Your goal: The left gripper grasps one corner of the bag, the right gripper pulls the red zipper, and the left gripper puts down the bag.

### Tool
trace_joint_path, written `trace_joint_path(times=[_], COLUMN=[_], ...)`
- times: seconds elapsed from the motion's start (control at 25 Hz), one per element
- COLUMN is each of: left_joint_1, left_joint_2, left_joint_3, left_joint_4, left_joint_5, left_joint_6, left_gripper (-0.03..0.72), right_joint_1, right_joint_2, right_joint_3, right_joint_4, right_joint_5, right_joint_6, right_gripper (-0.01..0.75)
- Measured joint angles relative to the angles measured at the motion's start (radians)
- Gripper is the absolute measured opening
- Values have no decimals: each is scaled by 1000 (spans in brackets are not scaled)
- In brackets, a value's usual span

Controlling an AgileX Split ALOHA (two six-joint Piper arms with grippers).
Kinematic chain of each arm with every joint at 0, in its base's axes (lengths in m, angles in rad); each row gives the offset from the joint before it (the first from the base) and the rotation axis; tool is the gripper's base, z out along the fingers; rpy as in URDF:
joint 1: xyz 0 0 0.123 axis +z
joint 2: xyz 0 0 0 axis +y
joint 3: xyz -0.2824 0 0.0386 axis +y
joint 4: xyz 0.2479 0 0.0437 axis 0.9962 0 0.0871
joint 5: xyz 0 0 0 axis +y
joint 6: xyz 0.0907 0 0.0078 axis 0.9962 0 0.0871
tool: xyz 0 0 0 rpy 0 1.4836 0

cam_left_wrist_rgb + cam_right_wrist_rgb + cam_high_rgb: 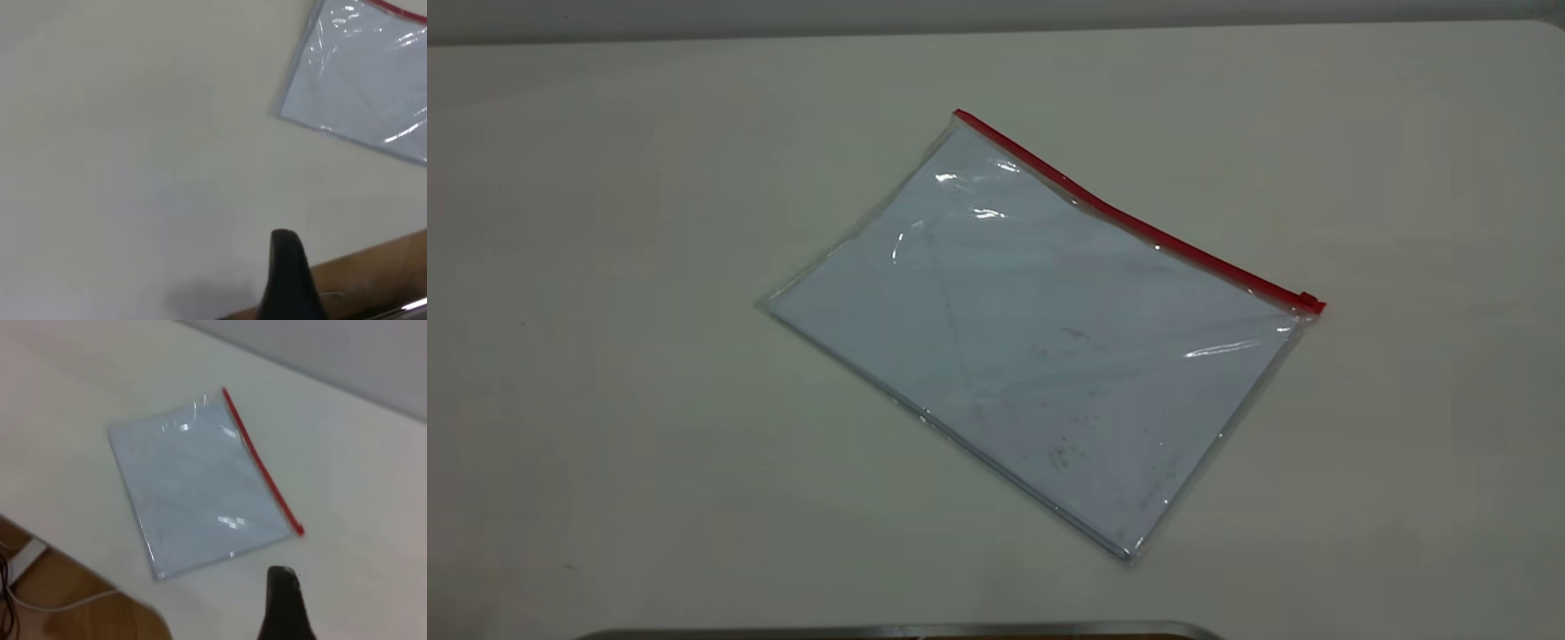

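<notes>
The bag (1032,329) lies flat on the pale table, turned at an angle. The red zipper (1138,227) runs along its far long edge, with the slider tab (1307,300) at the right end. The red-strip corners are at the far left (958,120) and at the right (1303,316). Neither gripper shows in the exterior view. The left gripper (285,240) shows only as a black wedge over bare table, far from the bag (373,80). The right gripper (283,577) is a black wedge, apart from the bag (200,480) and its zipper (263,463).
A metal-edged object (889,631) lies along the table's near edge. A brown wooden surface (373,280) borders the table in the left wrist view. The right wrist view shows wooden floor (67,607) with a white cable (60,603) beyond the table edge.
</notes>
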Motion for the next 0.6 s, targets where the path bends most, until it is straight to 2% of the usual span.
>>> trace_joint_path(times=[0.32,0.6], left_joint_1=[0,0], left_joint_2=[-287,-401], left_joint_3=[236,390], left_joint_4=[0,0], left_joint_5=[0,0], left_joint_6=[0,-1], left_gripper=[580,580], right_joint_1=[0,0], right_joint_2=[-147,-153], right_joint_3=[197,244], right_joint_4=[-75,-95], right_joint_5=[-67,-70], right_joint_6=[8,13], right_gripper=[557,557])
